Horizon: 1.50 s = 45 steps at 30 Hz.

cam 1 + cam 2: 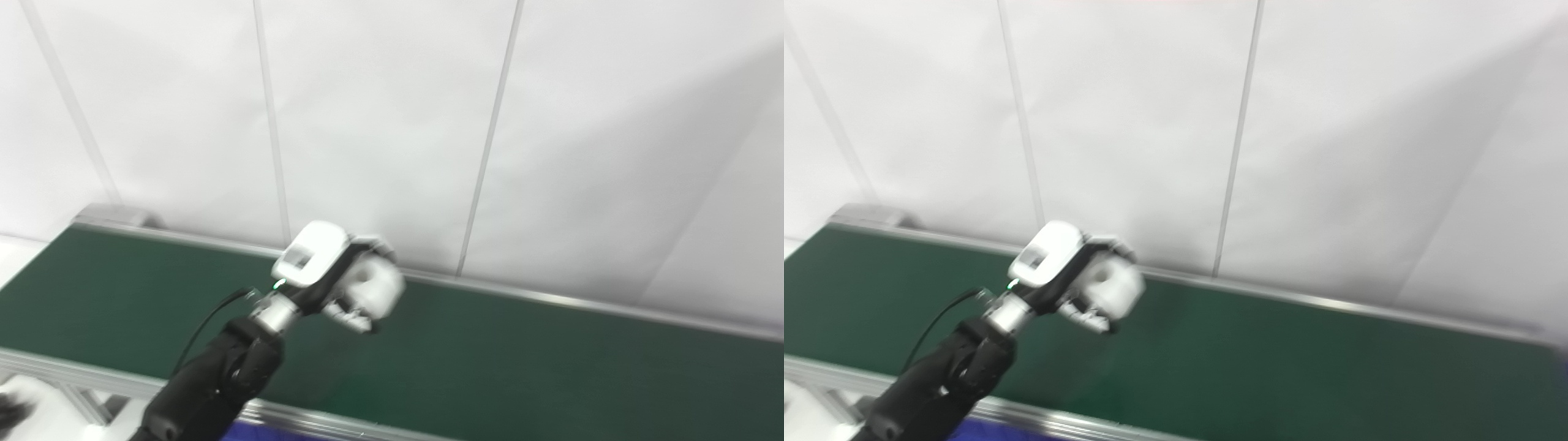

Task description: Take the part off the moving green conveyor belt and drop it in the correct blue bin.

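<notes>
**Left hand lifts a white part above the belt — bin drop to come**

Nearest us, the black left forearm [211, 383] rises from the bottom edge, a thin black cable [205, 324] looping beside its silver wrist. At the end of it, the white-and-black left hand [343, 282] hangs above the dark green conveyor belt [520, 355], fingers curled in around a blurry white rounded part [373, 291]. The picture is smeared by motion, so the grip is hard to read, but the fingers look wrapped on the part, and it appears clear of the belt surface, held in the air over the belt's middle.

My read: the pick is done and this is the carry stage. Next, the hand must swing back toward the near side, past the silver aluminium belt rail [343, 422], get over the right bin and only then spread its fingers. Letting go early would put the part back on the belt.

And the bins? Barely on show. Only a sliver of blue [257, 432] peeks below the near rail at the bottom edge, possibly a bin rim; what it holds cannot be seen, nor can I tell which bin is correct.

The right hand is out of view. Behind it all, white wall panels [1335, 122].
</notes>
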Motion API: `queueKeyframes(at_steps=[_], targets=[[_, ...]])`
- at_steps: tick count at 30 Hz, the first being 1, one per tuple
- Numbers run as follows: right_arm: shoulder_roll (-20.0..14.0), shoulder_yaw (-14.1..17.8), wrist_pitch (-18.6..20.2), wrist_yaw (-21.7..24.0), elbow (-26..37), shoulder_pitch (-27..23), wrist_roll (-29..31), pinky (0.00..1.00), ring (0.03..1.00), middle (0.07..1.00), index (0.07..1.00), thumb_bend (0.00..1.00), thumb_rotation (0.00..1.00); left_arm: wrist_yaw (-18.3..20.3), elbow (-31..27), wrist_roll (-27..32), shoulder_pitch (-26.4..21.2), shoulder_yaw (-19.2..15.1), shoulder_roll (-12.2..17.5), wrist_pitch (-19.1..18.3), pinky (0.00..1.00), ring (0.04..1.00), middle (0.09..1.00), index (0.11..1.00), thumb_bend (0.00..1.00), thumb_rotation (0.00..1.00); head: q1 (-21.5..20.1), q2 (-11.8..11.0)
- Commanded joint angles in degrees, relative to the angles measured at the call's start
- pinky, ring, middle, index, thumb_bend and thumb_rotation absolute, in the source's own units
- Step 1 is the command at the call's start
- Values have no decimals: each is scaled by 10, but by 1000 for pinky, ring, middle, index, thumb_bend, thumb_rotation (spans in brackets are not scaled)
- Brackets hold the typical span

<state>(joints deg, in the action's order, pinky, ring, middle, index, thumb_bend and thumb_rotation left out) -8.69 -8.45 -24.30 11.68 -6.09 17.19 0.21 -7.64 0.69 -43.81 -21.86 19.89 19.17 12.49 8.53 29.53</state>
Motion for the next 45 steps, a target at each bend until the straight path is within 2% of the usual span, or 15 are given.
queueKeyframes(at_steps=[1,7,10,14,15,16,17,18,22,23,24,27,35,39,45], targets=[[11,-7,-26,2,13,-6,0,863,878,899,921,713,1000,23,-67,17,12,-23,19,-6,372,438,478,502,519,0,0,2],[10,-6,-26,4,21,-4,6,892,895,906,929,718,1000,102,-177,20,67,-32,13,-25,387,444,484,495,519,0,2,24],[10,-5,-26,0,33,1,0,898,898,908,932,723,1000,137,-211,24,93,-32,15,-35,392,445,484,496,519,0,2,46],[8,-1,-26,-2,53,6,-5,901,893,898,931,748,1000,187,-257,34,129,-32,13,-56,402,449,484,497,519,0,1,82],[6,0,-26,-1,59,6,-4,900,891,897,931,756,1000,196,-266,37,136,-31,12,-57,397,444,482,497,519,0,1,100],[5,1,-26,-1,63,7,-3,900,890,896,931,761,1000,202,-271,40,140,-32,11,-58,396,444,482,497,519,0,1,100],[2,3,-25,1,67,6,0,900,890,896,931,763,1000,213,-283,40,151,-29,8,-62,395,443,482,497,519,0,-1,119],[0,4,-25,2,70,6,3,900,890,894,926,775,1000,221,-290,39,158,-27,6,-66,397,446,483,496,519,0,-1,119],[-10,9,-3,1,99,3,5,878,878,882,911,801,1000,252,-316,45,193,-19,-6,-80,390,444,486,492,520,0,-5,173],[-11,9,3,0,106,2,6,873,873,876,907,803,1000,257,-320,45,197,-19,-10,-82,388,444,488,490,520,0,-5,173],[-12,10,12,0,114,0,7,867,869,871,904,802,1000,263,-322,43,208,-16,-14,-85,386,443,489,489,520,0,-5,185],[-12,10,30,-1,129,-6,9,852,861,864,899,800,1000,276,-323,34,234,-10,-26,-89,389,449,491,488,520,0,-4,194],[-8,11,61,-1,152,-15,12,851,858,856,894,822,1000,257,-267,10,276,1,-37,-61,395,460,495,485,520,0,-4,218],[-7,11,77,0,163,-16,14,848,860,858,895,832,1000,249,-234,-2,274,9,-38,-52,384,453,495,485,520,0,-3,224],[-6,11,80,0,166,-17,14,851,865,865,902,826,1000,251,-190,-13,267,20,-37,-41,364,440,493,487,520,0,-12,222]])
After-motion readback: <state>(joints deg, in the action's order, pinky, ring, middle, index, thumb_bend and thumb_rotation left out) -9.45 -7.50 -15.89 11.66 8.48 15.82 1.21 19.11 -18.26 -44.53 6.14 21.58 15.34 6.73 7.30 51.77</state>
